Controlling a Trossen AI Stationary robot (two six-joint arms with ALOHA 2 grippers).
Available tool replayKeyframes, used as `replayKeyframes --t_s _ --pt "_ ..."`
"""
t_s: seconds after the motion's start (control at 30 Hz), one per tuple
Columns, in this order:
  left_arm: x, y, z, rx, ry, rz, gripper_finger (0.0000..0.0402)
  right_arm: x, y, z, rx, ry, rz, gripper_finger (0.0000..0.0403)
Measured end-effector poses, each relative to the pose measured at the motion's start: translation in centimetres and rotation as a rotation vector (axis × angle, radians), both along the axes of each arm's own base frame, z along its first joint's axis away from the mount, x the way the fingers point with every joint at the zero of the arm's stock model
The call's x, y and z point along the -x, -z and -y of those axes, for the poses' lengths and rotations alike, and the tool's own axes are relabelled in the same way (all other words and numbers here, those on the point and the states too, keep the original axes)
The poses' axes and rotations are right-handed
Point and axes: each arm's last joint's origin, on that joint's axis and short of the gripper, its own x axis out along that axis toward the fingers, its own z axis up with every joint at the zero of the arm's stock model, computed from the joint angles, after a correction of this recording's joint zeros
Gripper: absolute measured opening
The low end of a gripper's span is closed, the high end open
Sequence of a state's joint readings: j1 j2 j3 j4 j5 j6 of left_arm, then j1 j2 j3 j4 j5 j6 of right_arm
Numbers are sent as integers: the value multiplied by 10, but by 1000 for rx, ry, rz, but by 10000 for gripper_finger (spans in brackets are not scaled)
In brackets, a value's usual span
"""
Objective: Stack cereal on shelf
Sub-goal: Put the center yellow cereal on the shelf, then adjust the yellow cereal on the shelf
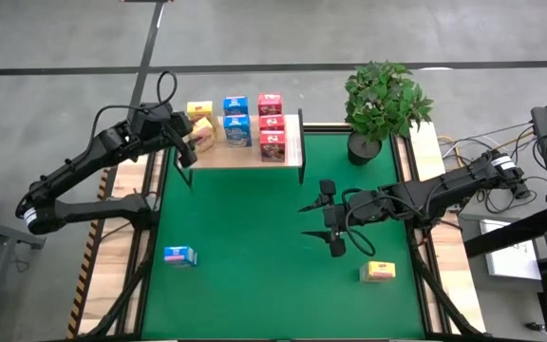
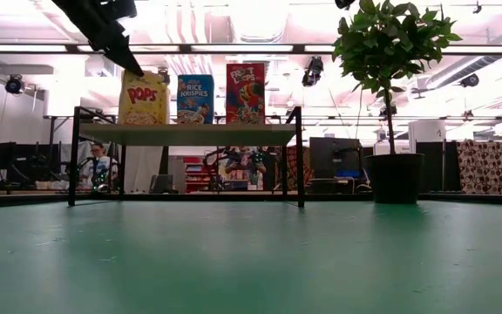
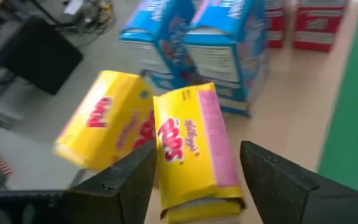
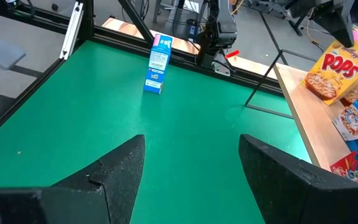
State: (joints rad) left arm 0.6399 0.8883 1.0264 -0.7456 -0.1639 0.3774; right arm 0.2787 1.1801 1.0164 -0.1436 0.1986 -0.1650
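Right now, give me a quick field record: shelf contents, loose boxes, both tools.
shelf: light wooden board with black posts, at the far edge of the green mat
on shelf: two yellow cardboard cereal boxes, two blue boxes, three pink-red boxes
loose on mat: one blue box, one yellow box
left tool: open, fingers on either side of a yellow box on the shelf
right tool: open, empty, over the mat
other: potted green plant beside the shelf
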Motion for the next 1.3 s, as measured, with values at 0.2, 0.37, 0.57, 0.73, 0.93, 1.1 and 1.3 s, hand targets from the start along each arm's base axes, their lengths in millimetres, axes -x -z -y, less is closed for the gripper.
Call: replayKeyframes --t_s 0.2,0.37,0.57,0.73,0.93,1.1,1.3 --pt "2 -10 1 -38 -2 0 228 0 0 0 0 1 0 249" --pt "4 -25 3 -37 -12 50 229 0 1 0 3 2 -1 251" --pt "2 -43 1 95 -122 143 229 1 5 0 9 2 -19 250" --pt "-14 -48 -11 227 -187 56 229 1 5 1 24 5 -21 251" --pt "-33 -55 -28 362 -251 -116 231 2 8 2 28 9 -46 249" --pt "-38 -70 -33 391 -268 -149 247 2 8 2 25 10 -49 251" --pt "-38 -82 -40 411 -313 -143 268 3 10 2 27 12 -69 249"
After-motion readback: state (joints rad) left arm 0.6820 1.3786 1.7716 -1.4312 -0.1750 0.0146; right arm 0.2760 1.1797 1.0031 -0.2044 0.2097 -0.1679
